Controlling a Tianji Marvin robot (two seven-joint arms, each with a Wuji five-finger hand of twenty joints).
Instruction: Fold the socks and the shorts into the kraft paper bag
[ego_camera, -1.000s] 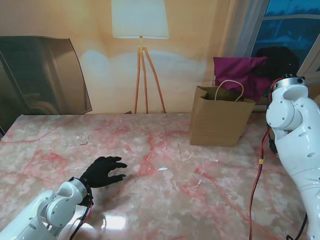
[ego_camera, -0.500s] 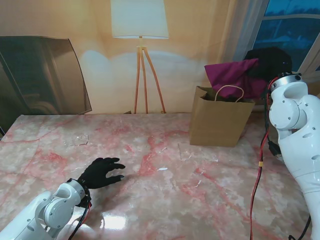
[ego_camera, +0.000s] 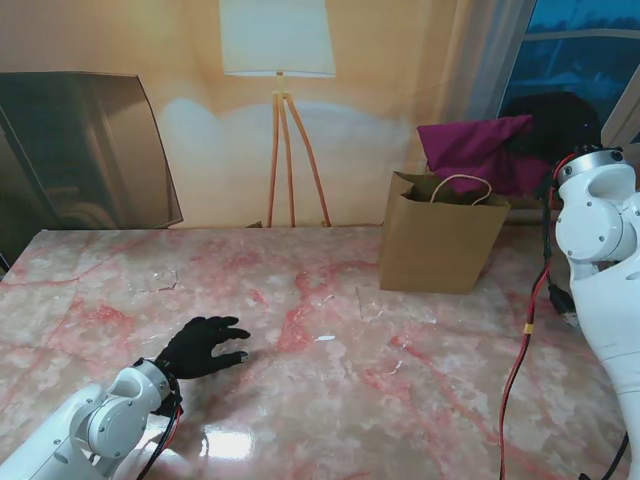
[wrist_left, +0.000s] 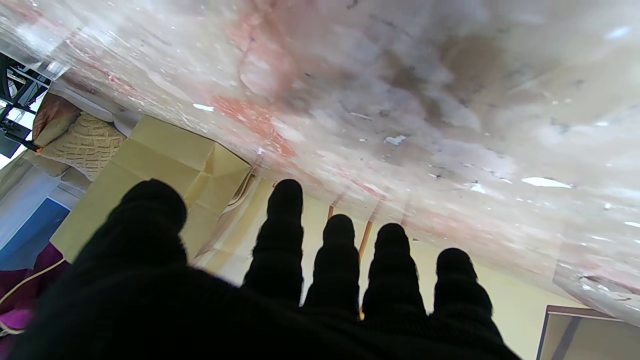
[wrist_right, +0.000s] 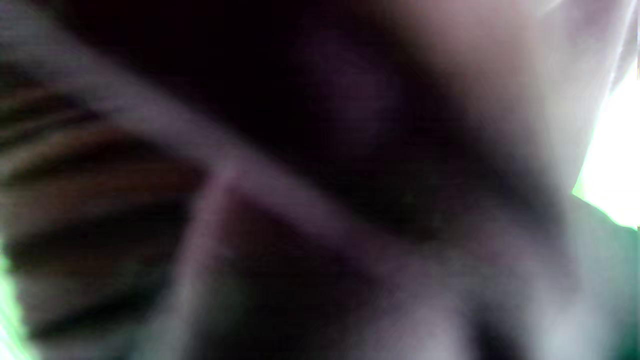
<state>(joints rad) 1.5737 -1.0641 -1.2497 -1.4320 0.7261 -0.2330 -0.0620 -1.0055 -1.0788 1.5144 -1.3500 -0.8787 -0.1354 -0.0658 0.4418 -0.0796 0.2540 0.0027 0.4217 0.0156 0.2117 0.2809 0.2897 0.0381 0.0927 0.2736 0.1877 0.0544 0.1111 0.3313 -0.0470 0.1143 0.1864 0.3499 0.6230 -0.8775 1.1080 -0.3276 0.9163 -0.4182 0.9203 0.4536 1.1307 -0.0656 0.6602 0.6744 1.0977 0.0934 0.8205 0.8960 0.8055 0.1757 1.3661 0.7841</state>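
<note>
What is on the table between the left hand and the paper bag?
Only bare marble table lies between left hand and paper bag, per the stand view.

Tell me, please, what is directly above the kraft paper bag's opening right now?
Purple shorts hang over the kraft paper bag, held by the right hand. The bag's inside is hidden.

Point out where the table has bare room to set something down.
Bare marble runs from the left hand across to the kraft paper bag, and nearer to me beside the right arm. Crowded only at the bag, where the right hand holds the purple shorts over it.
</note>
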